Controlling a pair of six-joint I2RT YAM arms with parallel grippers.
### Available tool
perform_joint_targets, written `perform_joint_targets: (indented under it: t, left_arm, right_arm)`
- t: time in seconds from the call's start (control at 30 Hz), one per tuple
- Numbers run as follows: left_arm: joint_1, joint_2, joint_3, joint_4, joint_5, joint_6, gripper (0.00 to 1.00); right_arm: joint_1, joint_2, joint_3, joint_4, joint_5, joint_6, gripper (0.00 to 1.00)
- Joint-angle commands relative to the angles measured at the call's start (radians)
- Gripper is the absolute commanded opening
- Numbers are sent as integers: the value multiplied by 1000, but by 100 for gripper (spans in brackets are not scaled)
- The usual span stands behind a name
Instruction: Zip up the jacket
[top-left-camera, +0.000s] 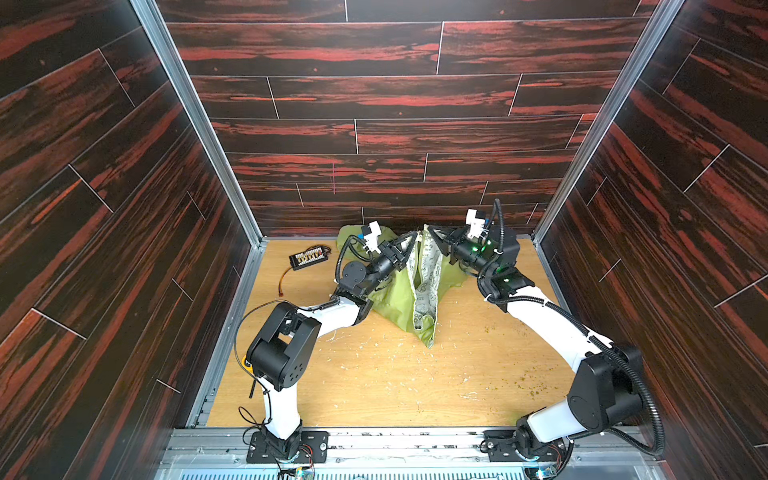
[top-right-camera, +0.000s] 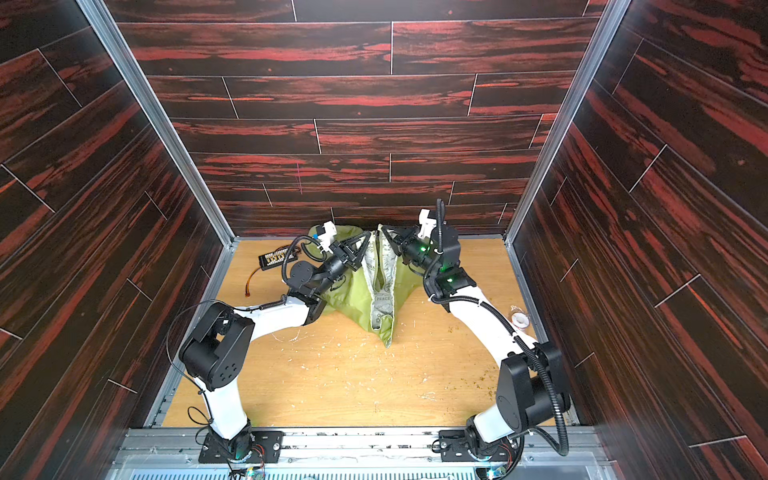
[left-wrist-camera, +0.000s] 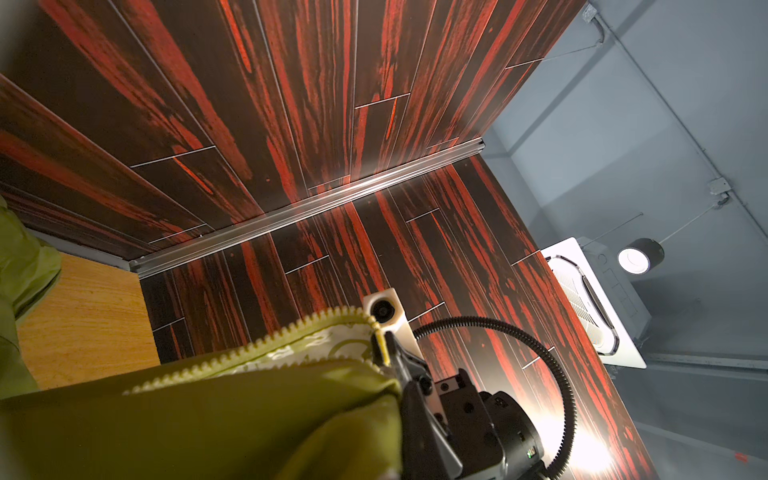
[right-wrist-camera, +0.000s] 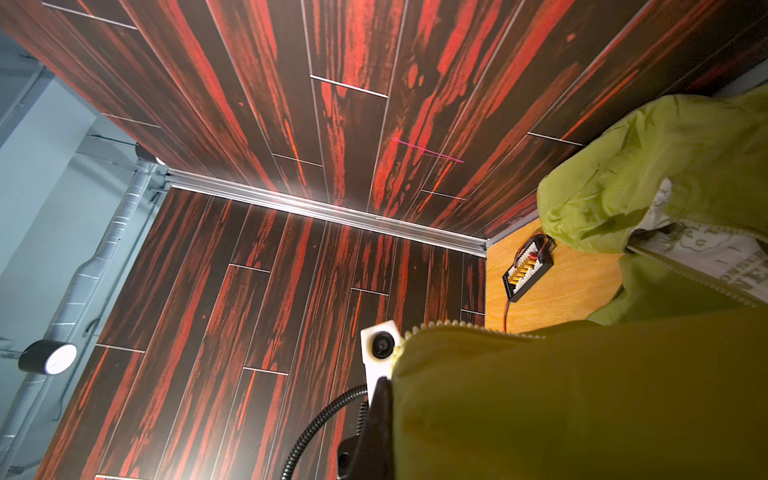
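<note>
**Near edge.** The table (top-left-camera: 395, 386) is bare wood, scattered with pale flecks. A roll of tape (top-right-camera: 519, 319) lies at its right margin, well apart from the garment.

**Middle.** The jacket (top-left-camera: 395, 299) meets the table here. Its lower tip rests on the wood, and from there the fabric rises like a tent toward the back. The front stands parted, with white patterned lining (top-left-camera: 422, 270) showing between the two green panels. The zipper (left-wrist-camera: 257, 353) is unjoined wherever I can see it, its teeth bare along the edge.

**Grippers.** My left gripper (top-left-camera: 411, 239) is pressed together on the left front edge, above the table. My right gripper (top-left-camera: 434, 237) pinches the right front edge. In the left wrist view its fingers (left-wrist-camera: 409, 372) clamp the zipper tape at the end of the teeth. The two grippers sit just beside each other without touching, with the lining between them.

**Far edge.** The rest of the green fabric bunches against the back wall. To its left a black connector board (top-left-camera: 309, 257) with wires lies on the wood, near the jacket but apart from it.
</note>
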Motion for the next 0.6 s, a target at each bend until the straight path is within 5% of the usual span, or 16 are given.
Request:
perform_joint_targets:
  t: [0.0,0.57]
  left_arm:
    - [-3,-15,35,69,-9,0,0]
    - [-5,-4,41,69,-5,-9,0]
  right_arm:
    - [-2,-18,-5,14,6,11,0]
    - [2,8,19,45,-41,19,0]
